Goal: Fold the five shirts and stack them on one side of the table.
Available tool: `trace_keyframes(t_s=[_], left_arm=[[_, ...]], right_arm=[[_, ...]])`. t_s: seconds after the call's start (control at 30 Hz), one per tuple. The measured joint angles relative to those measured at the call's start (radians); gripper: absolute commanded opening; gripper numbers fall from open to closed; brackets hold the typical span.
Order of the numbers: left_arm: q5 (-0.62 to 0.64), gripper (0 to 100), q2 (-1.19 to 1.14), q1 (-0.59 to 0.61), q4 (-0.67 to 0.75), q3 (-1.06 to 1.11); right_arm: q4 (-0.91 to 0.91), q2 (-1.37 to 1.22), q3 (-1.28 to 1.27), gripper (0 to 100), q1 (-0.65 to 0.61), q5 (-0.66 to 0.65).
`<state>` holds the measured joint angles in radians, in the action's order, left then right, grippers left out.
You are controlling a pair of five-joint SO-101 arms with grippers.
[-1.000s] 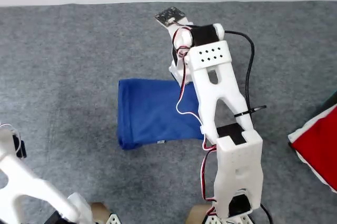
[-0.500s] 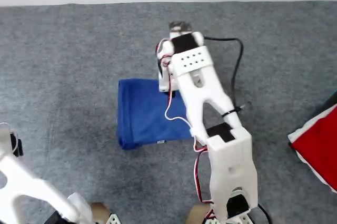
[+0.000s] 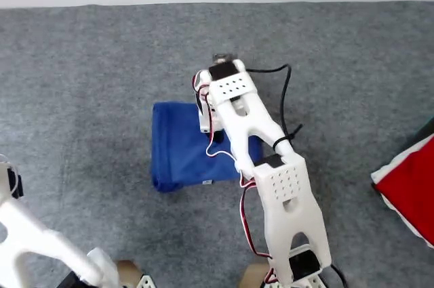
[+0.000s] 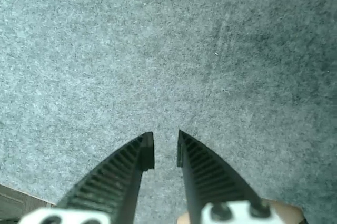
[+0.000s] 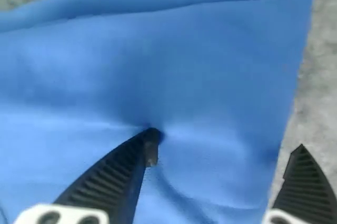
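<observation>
On the grey carpet (image 3: 81, 64), right hand (image 5: 226, 148) (spread wide) presses blue shirt (image 5: 158, 50)

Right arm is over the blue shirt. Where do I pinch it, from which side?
Pinch the blue shirt at the edge beside the right gripper: one finger dents the cloth, the other hangs past the edge over the table. Come down from above, jaws astride that edge. The shirt lies flat, so only an edge gives them layers to close on.
</observation>
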<state>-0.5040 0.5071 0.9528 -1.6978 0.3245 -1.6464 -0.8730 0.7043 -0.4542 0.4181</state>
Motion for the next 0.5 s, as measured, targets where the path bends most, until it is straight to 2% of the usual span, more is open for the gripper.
trace_keyframes(t_s=[0.1, 0.3, 0.5], left_arm=[[0.0, 9, 0.0, 0.0, 0.0, 0.0], [0.0, 9, 0.0, 0.0, 0.0, 0.0], [0.0, 9, 0.0, 0.0, -0.002, 0.0]], right_arm=[[-0.014, -0.025, 0.017, 29.9, 0.0, 0.0], [-0.052, -0.038, 0.02, 1.6, 0.008, -0.018], [-0.104, -0.043, 0.02, 1.1, 0.081, -0.152]])
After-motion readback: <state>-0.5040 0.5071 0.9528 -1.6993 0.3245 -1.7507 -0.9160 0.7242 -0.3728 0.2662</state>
